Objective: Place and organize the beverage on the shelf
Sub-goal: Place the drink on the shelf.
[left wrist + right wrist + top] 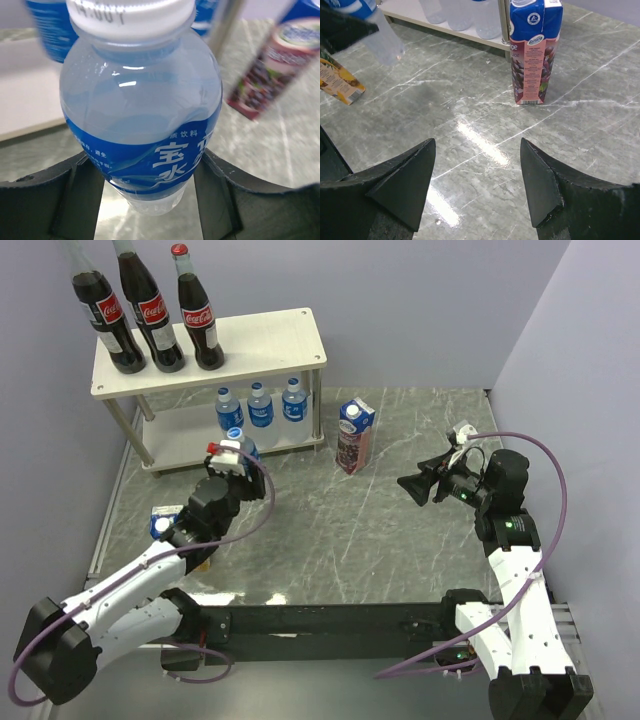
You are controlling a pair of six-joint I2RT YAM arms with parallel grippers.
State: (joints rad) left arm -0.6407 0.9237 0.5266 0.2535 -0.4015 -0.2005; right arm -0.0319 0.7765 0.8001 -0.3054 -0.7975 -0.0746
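Note:
Three cola bottles stand on the top board of the shelf. Three water bottles stand on its lower board. My left gripper is shut on a fourth water bottle, holding it above the floor just in front of the shelf; it also shows at the top left of the right wrist view. The purple juice carton stands upright right of the shelf and shows in the right wrist view. The yellow carton stands under my left arm. My right gripper is open and empty, right of the purple carton.
Lavender walls close in the back and both sides. A silver shelf leg stands close to the purple carton. The grey marble floor stretches between the arms.

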